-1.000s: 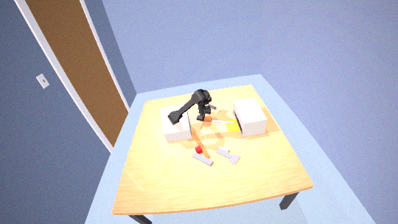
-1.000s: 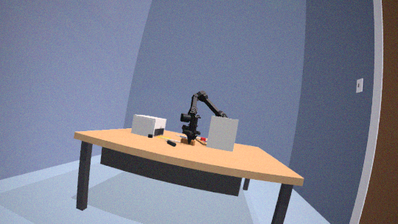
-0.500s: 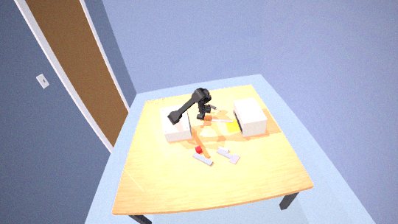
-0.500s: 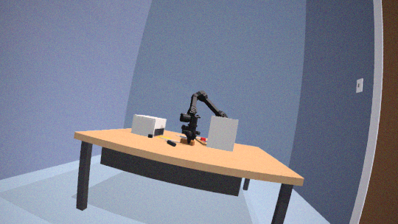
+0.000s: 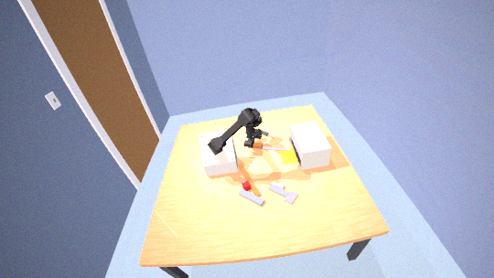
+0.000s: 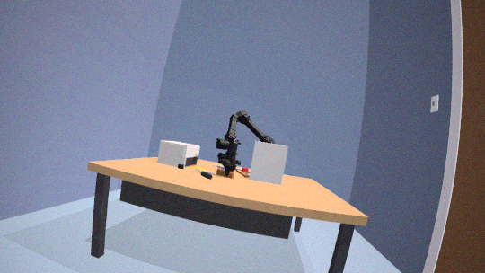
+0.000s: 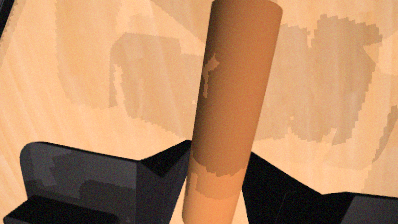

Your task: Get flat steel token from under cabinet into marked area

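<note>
- Gripper (image 5: 252,144) (image 6: 227,173) (image 7: 216,151), approx. ctr of top & ext. views: pincer partly open, clamped on orange handle (image 5: 258,145) (image 6: 219,172) (image 7: 235,90); 1 finger each side of it in wrist view.
- Handle runs top ctr to btm ctr of wrist frame, slightly tilted.
- Pale rod (image 5: 275,148) extends R from handle in top view, tip by upper edge of yellow area (image 5: 289,157) (image 6: 198,168).
- Cabinet (image 5: 312,145) (image 6: 175,153): R of ctr in top view, L of ctr in ext. view; yellow area just beside its front.
- Steel token: can't make it out in any view, so exact loc. can't be told.
- Red cube (image 5: 246,185) (image 6: 245,170): below ctr in top view, near grey bar (image 5: 252,197).
- Grey flat-ended pc. (image 5: 279,190): lower ctr, R of bar, apart from it.
- White box (image 5: 221,165): L of ctr, top view, under arm.
</note>
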Controlling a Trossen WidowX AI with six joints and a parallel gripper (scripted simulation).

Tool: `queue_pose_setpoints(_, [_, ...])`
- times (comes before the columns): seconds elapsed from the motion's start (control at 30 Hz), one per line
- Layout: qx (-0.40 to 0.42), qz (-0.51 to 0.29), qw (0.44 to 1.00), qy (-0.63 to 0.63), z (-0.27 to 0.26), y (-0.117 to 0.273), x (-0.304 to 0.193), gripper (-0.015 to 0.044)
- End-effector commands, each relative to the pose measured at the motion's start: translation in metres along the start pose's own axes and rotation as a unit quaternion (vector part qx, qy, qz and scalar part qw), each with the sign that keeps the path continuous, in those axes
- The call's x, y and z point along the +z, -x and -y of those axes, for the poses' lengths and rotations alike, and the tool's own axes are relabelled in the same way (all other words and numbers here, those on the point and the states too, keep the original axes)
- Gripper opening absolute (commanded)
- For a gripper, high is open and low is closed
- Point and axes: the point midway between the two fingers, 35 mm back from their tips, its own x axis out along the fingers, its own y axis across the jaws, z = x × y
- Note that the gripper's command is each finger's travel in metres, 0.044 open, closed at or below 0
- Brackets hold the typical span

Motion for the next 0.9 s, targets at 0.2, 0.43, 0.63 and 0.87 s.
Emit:
queue_pose_setpoints(0.2, [0.003, 0.001, 1.0, 0.002, -0.012, 0.002, -0.001, 0.0])
queue_pose_setpoints(0.43, [0.003, 0.001, 1.0, 0.001, -0.019, 0.002, -0.002, 0.0])
queue_pose_setpoints(0.63, [0.003, 0.001, 1.0, 0.001, -0.024, 0.002, -0.003, 0.0])
queue_pose_setpoints(0.87, [0.001, 0.0, 1.0, 0.0, -0.021, 0.0, -0.004, 0.0105])
